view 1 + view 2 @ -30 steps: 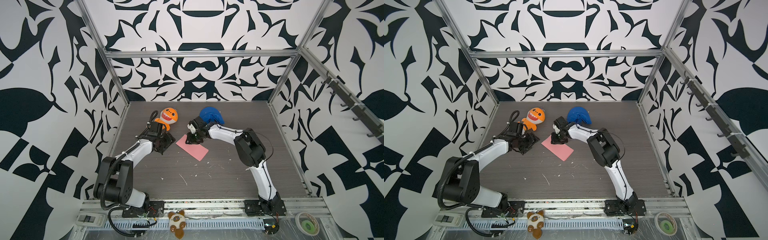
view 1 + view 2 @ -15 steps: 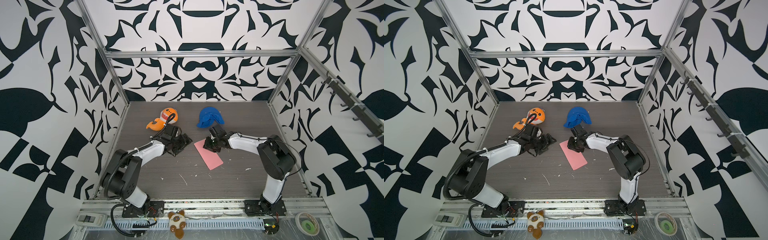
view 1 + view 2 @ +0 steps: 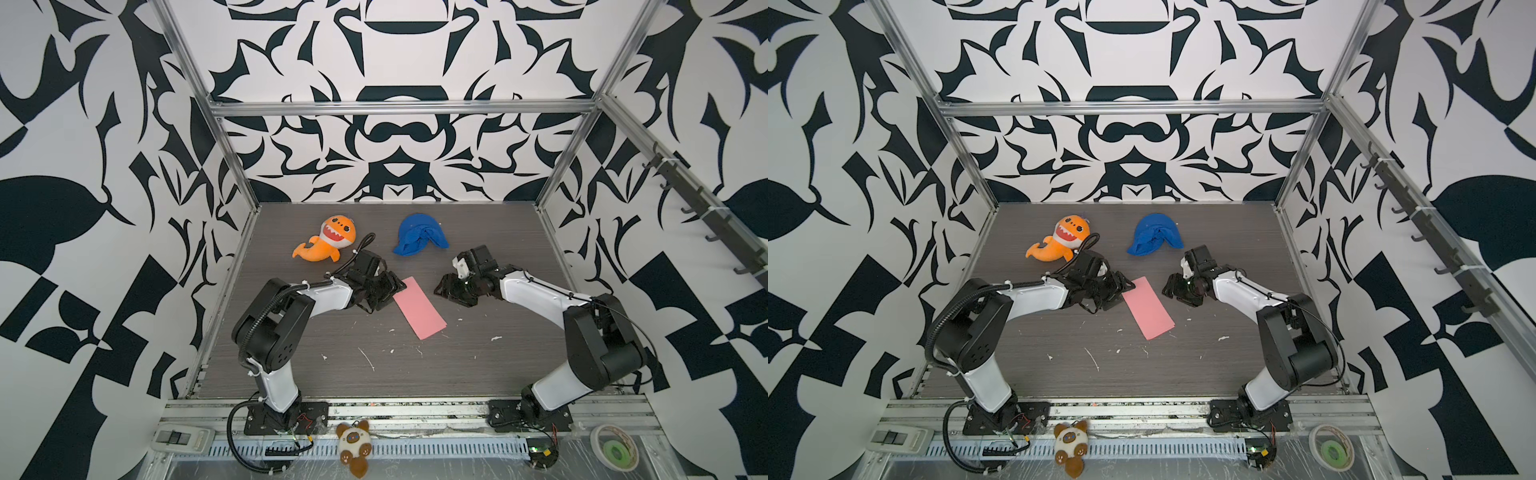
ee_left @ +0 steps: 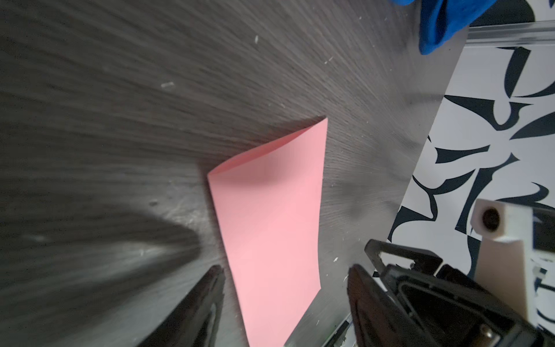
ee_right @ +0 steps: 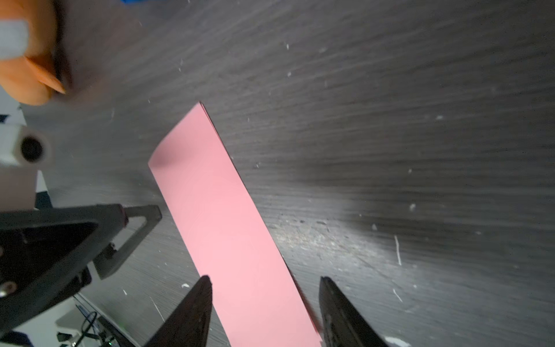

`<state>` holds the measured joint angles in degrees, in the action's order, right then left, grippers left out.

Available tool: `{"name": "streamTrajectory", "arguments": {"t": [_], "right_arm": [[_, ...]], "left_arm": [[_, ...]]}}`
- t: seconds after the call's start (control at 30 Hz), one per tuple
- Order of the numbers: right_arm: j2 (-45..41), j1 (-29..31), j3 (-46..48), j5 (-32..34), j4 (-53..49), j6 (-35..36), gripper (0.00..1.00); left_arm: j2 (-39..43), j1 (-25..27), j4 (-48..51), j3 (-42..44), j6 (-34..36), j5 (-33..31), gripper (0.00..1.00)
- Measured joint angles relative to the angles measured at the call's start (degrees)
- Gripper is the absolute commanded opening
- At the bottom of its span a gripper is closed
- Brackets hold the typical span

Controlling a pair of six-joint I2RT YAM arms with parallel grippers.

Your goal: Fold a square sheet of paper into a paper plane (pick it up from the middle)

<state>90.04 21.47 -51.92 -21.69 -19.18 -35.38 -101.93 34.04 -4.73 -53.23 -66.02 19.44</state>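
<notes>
The pink paper (image 3: 419,308) is lying flat in the middle of the dark tabletop (image 3: 519,365), folded into a long strip. The left end effector (image 3: 388,296) is sitting right at the strip's far left corner with its jaws wide apart. In the left wrist view the paper is showing between the two fingers (image 4: 207,306), loose and not pinched. The right end effector (image 3: 448,291) is sitting a little way off to the right of the strip, jaws apart too and holding nothing.

Behind the arms an orange shark toy (image 3: 328,243) and a blue cloth (image 3: 419,239) are lying apart from the paper. Little white scraps (image 3: 368,359) are dotting the tabletop in front.

Half a second ago the right end effector was touching the strip's far end. Now it has moved off, and the left one has come closer. A second ago the paper was lying further to the left.
</notes>
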Motion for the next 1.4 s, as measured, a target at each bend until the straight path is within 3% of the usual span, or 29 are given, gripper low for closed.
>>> {"name": "streamTrajectory", "arguments": {"t": [0.63,1.17,1.4], "right_arm": [[4.57,2.62,0.35,-3.15,-3.08,2.27,0.56],[8.44,8.24,0.22,-7.10,6.56,-4.48,0.54],[6.73,7.78,1.11,-7.43,10.69,-5.86,0.54]], "left_arm": [[-5.77,-1.40,3.67,-6.16,0.50,0.44,0.59],[-8.81,-9.09,7.23,-11.17,7.08,1.86,0.60],[-3.52,-12.46,11.80,-9.64,10.10,-2.01,0.61]]}}
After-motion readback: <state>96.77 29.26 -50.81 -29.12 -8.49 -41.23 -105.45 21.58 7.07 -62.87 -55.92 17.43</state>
